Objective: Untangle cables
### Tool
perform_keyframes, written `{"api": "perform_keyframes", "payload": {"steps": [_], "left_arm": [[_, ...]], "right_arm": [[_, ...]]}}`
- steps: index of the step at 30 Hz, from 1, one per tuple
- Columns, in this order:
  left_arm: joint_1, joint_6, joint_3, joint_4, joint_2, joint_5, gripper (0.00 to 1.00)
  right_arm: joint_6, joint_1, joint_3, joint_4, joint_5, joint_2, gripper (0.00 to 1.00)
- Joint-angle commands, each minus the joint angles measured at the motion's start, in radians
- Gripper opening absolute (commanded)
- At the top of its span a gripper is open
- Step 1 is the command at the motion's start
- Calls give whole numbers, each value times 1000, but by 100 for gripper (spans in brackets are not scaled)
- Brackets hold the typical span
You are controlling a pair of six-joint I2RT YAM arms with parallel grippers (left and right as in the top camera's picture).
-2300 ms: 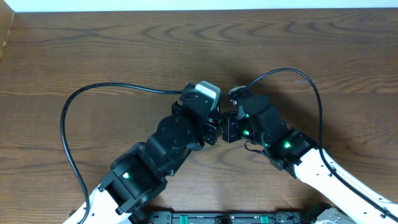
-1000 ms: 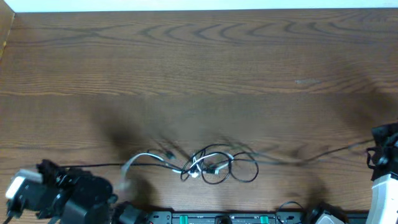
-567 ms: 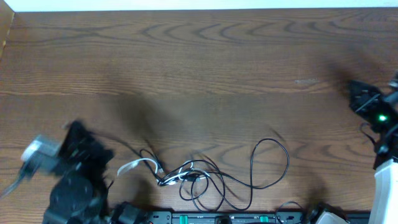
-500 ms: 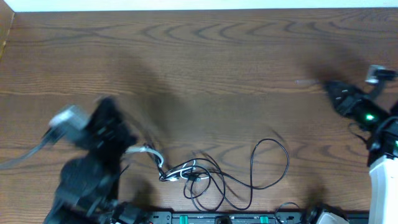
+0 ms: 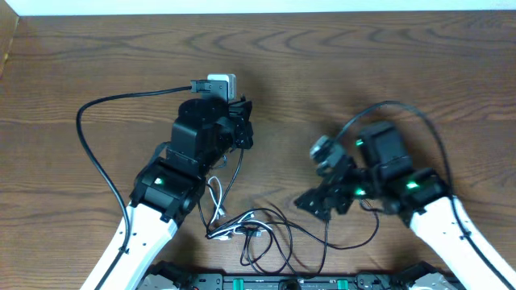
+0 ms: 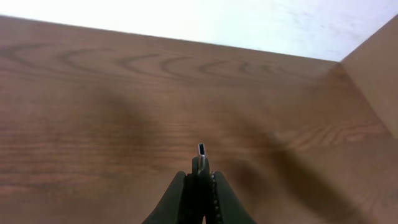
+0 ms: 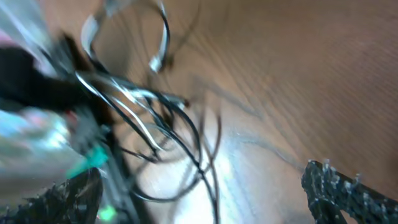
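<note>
Jaws of the left arm are pressed together, their fingers (image 6: 177, 196) pinching a small plug end (image 6: 201, 150) whose tip pokes out just past them, above bare tabletop (image 6: 93, 112). From overhead, the thin black cable (image 5: 231, 173) runs from these left jaws down to a tangle (image 5: 251, 235) at the near edge of the tabletop, where it loops with the white cable (image 5: 214, 196). Jaws of the right arm stand wide apart with nothing between them. One finger (image 7: 65, 196) shows at the lower left of the blurred wrist view and the other at the lower right, with the knotted loops lying beyond them. From above, the right jaws hover by the tangle's right side.
</note>
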Motion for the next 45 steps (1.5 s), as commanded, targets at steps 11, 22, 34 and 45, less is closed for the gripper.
{"api": "perform_keyframes", "payload": {"steps": [11,22,34,45], "left_arm": [[155,82,-1,-116,-93,23,8],[162,89,-1,-138,-95,24,8],[163,90,-1,-162,-95,23,8],[162,89,-1,-168,-95,24,8]], "right_arm": [[-207,340,3,339,158,412,99],[-128,478,3,460,55,438,97],[-95,558,3,536,40,438,96],[-72,587,3,543,-38,438,22]]}}
